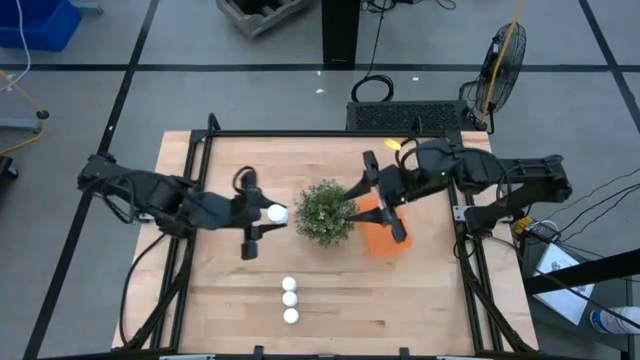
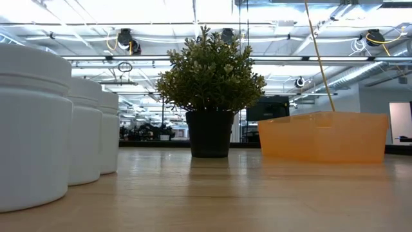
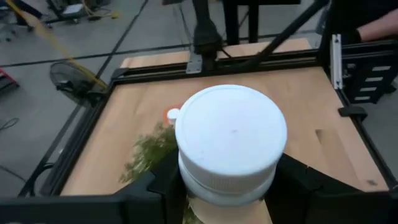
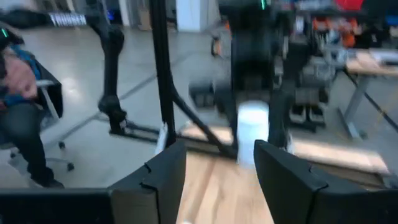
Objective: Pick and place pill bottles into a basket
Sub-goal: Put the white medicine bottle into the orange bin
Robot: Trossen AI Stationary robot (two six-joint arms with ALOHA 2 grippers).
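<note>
My left gripper (image 1: 262, 214) is shut on a white pill bottle (image 1: 276, 212), held above the table just left of the green plant (image 1: 325, 212). The left wrist view shows the bottle's cap (image 3: 231, 134) from above. Three more white bottles (image 1: 290, 300) stand in a row on their bases near the front edge; they also show in the low view (image 2: 38, 122). The orange basket (image 1: 385, 238) stands right of the plant. My right gripper (image 1: 385, 203) is open and empty, high over the basket's far end. Neither gripper shows in the low view. My left gripper pinches the bottle's body just below the cap (image 3: 224, 190) between its two fingers (image 3: 163, 180), one on each side. The fingers come from the table's left, slanting down. The bottle is upright, cap up, lifted clear of the table.
The potted plant (image 2: 211, 84) stands mid-table between my left gripper and the basket (image 2: 325, 135). A black frame (image 1: 300, 135) runs round the table's edges. Bare wood lies at the front right and far left. A person sits in the room beyond (image 4: 22, 118).
</note>
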